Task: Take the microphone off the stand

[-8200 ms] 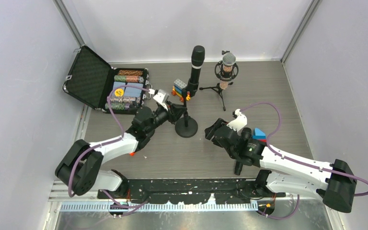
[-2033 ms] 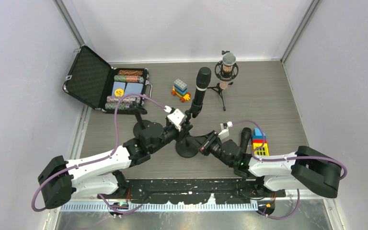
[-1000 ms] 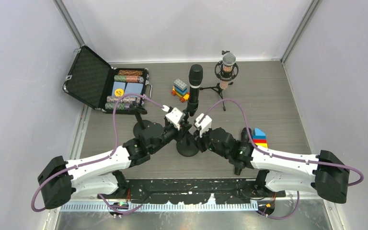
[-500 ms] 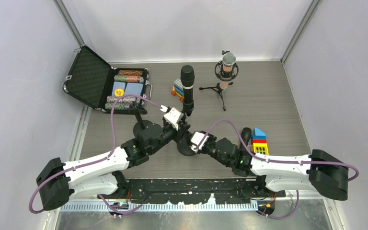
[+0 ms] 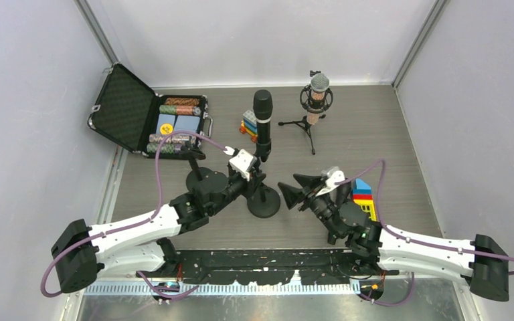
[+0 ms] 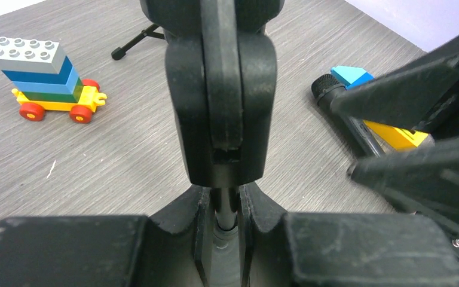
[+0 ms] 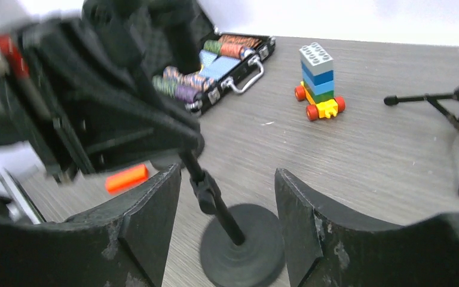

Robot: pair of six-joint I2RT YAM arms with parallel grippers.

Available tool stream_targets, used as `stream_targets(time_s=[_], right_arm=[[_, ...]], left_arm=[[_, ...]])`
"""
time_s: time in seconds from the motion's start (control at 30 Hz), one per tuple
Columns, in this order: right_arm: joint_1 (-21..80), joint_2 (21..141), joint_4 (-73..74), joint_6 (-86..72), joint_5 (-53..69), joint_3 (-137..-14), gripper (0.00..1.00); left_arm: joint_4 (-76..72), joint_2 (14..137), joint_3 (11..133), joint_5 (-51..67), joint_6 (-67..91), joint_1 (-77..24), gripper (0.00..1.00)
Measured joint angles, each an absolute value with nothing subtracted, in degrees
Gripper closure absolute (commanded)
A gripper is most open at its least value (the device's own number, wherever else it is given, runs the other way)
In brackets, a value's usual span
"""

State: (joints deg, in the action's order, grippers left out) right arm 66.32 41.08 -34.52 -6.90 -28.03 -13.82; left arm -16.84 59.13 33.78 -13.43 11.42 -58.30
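Note:
The black microphone [image 5: 262, 119] stands upright in the clip of its stand [image 5: 263, 200], which has a round black base. My left gripper [image 5: 250, 176] is shut on the stand's thin pole just under the clip. In the left wrist view the pole [image 6: 226, 206] is pinched between the fingers, with the clip [image 6: 221, 107] directly above. My right gripper [image 5: 293, 190] is open just right of the base, holding nothing. In the right wrist view its fingers [image 7: 149, 221] frame the pole [image 7: 215, 203] and base [image 7: 245, 248] without touching them.
A second black microphone [image 5: 343, 190] lies by a coloured block stack [image 5: 363, 195] at the right. A silver microphone on a tripod [image 5: 318, 99], a toy block car [image 5: 251, 124] and an open case of chips [image 5: 150, 117] stand behind. Another round base [image 5: 201, 178] sits at the left.
My right gripper has drawn back to the right, away from the stand. The microphone's top has swung slightly left. My left gripper keeps its hold on the pole.

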Motion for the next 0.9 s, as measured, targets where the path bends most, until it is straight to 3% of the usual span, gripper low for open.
stream_targets(time_s=[0.27,0.47,0.67,0.9], right_arm=[[66.3,35.6,-15.6,-35.3,-45.0,-24.6,0.35],[66.3,34.5,3.2,-70.6,-54.0,-28.9,0.27],[66.3,43.1,3.7,-102.8,-50.6,-22.0,0.28],[69.0,58.1,-6.6,-115.4,-42.4,-20.9,0.29]], left_arm=[[-15.7,60.6,35.4,-13.5,11.6,-58.6,1.00],[-15.3,60.6,35.5,-14.0,11.6,-58.7,1.00],[-14.3,60.4,35.8,-14.9,11.6,-58.9,1.00],[-13.8,60.4,36.1,-15.0,11.6,-58.9,1.00]])
